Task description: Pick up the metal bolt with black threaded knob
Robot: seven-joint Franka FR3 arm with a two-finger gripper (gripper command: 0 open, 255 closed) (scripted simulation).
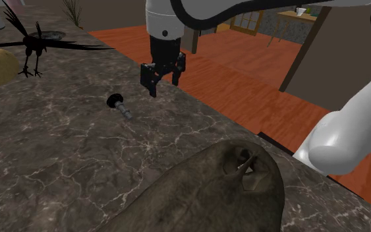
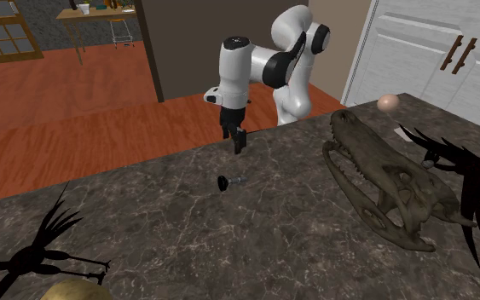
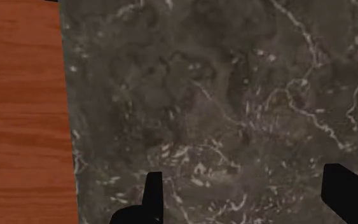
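A small metal bolt with a black knob (image 1: pixel 118 104) lies on its side on the dark marble counter (image 1: pixel 58 151); the second exterior view shows the bolt (image 2: pixel 228 181) near the counter's middle. My black gripper (image 1: pixel 163 76) hangs open above the counter near its edge, to the shoulder view's right of the bolt and apart from it. In the second exterior view the gripper (image 2: pixel 237 140) is above and behind the bolt. The wrist view has my fingertips (image 3: pixel 152 191) spread wide over bare marble (image 3: pixel 234 95), nothing between them.
A large animal skull (image 1: pixel 217 191) lies close in the shoulder view's foreground and a black bird figure (image 1: pixel 32 49) stands at the back left. The counter edge (image 3: pixel 66 127) drops to the orange wood floor (image 1: pixel 256 79). An egg-like object (image 2: pixel 388 102) sits beyond the skull (image 2: pixel 383 179).
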